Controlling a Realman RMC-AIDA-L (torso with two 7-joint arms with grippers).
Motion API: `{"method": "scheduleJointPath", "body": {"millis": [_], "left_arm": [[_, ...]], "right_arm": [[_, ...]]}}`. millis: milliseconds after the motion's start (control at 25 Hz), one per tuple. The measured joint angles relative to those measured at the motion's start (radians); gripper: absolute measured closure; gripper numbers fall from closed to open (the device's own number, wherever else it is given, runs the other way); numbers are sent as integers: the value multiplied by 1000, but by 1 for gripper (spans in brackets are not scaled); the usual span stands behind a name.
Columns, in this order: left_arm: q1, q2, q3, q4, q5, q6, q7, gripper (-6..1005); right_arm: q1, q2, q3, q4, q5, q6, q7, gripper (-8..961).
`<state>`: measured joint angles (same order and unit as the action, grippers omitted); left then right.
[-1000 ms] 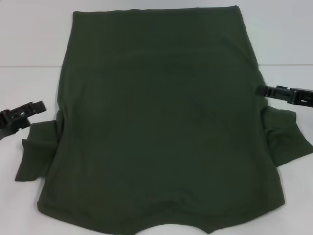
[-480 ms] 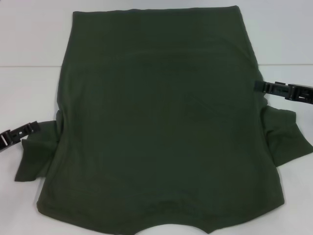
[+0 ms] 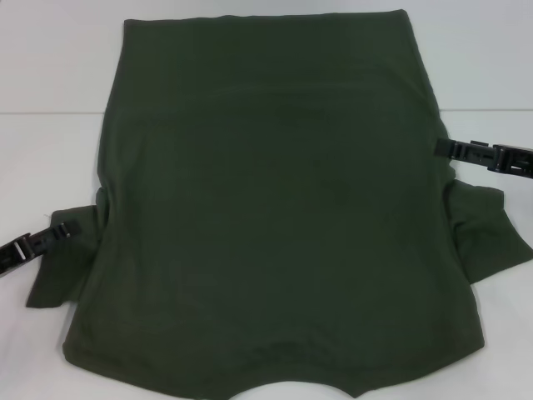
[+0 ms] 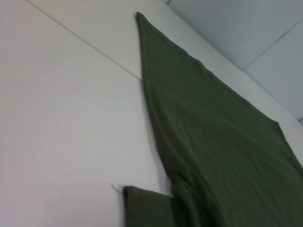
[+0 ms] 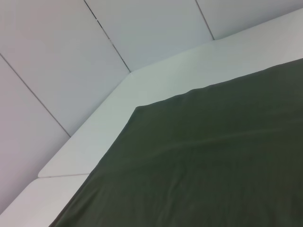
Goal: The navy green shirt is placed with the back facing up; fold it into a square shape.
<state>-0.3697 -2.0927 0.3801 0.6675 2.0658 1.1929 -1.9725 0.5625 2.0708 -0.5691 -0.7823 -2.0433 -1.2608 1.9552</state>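
Left gripper (image 3: 50, 236) at lower left, over the rumpled left sleeve; grip state unreadable. Navy green shirt (image 3: 275, 217): soft matte cotton, plain side up, fills centre of white table (image 3: 50, 75). Right gripper (image 3: 454, 150) at shirt's right edge; also unreadable.

navy green shirt (image 3: 275, 225) collar cut off by frame edge, both end effectors' finger state unclear
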Motion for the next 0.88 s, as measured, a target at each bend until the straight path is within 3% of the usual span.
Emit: {"method": "scheduleJointPath", "body": {"millis": [400,880], "left_arm": [[25,-4,-10,6,-7,41,-4,66],[-12,-4,-2,1,-1,1,-4,67]], "right_arm": [[-2,-1,0,0,0,-6,1,12],[-6,-2,0,0,3,-6,1,12]]}}
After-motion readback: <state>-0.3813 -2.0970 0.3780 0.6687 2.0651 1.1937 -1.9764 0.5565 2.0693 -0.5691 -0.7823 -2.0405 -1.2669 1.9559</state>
